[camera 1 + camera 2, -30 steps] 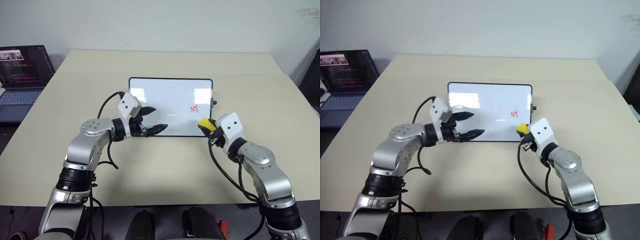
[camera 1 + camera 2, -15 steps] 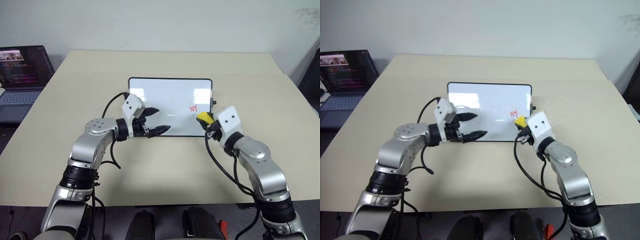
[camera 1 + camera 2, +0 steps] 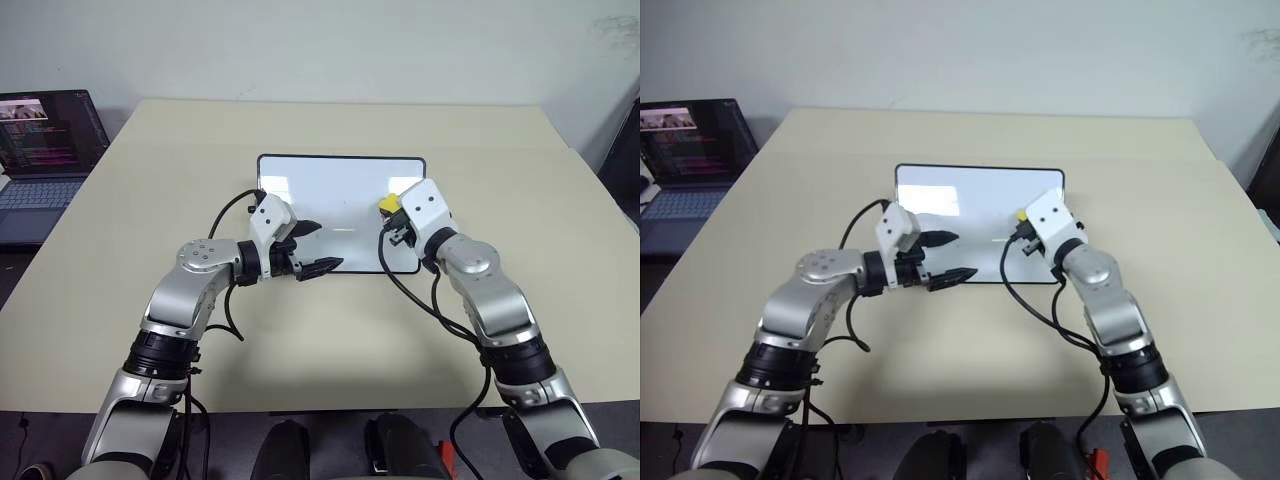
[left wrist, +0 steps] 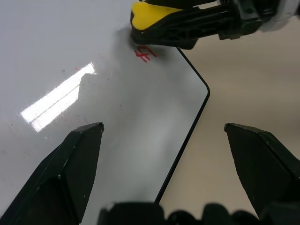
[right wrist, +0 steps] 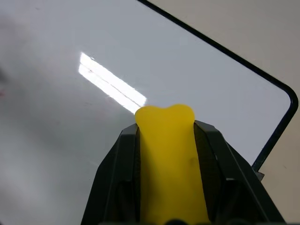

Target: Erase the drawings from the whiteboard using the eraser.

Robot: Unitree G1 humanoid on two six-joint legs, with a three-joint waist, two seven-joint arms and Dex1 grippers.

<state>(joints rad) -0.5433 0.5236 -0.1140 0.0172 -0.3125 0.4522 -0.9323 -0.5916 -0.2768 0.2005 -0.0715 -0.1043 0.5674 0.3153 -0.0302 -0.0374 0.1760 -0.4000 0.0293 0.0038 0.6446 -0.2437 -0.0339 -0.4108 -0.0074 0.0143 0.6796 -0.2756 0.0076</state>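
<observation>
The whiteboard [image 3: 335,185] lies flat in the middle of the table. My right gripper [image 3: 392,214] is shut on the yellow eraser [image 3: 388,204] and holds it over the board's right part. In the left wrist view the eraser [image 4: 151,11] sits just beside one red scribble of the drawings [image 4: 144,54]; I cannot tell whether it touches the board. A faint red speck [image 4: 78,69] lies further along. My left gripper [image 3: 322,246] hangs open and empty over the board's near edge. In the right wrist view the eraser [image 5: 169,154] is clamped between both fingers.
An open laptop [image 3: 45,150] stands at the table's far left edge. Black cables loop from both wrists over the tabletop [image 3: 330,330] in front of the board. Beige table surface surrounds the board on all sides.
My right gripper has carried the eraser forward and to the left, from the board's near right corner onto the board over the red scribble. The left gripper has stayed in place.
</observation>
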